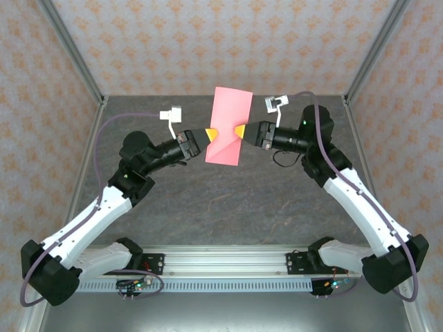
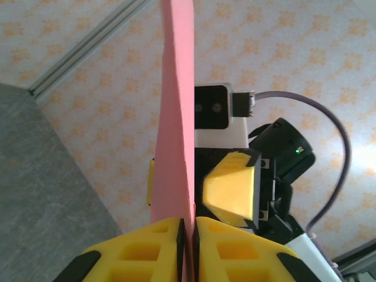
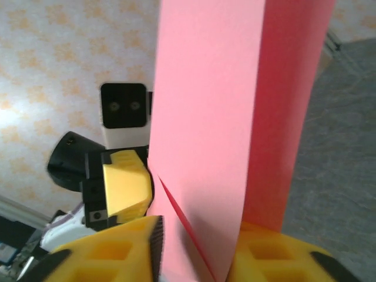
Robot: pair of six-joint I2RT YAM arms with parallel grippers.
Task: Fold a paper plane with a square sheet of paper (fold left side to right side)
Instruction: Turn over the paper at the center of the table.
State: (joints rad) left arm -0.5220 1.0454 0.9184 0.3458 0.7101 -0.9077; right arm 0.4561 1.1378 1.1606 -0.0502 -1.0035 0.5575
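Two sets of jaws meet above the bench (image 1: pixel 208 207), the folded pink paper sheet (image 1: pixel 228 117) raised between them. Left jaws pinch its edge; right jaws stand parted around it, likely handing it over.

Paper (image 1: pixel 227 128) between both end effectors (image 1: pixel 211 133) (image 1: pixel 239 131)

Top view high above the table (image 1: pixel 228 207), wrist views close, facing each other across the paper (image 2: pixel 176 117)
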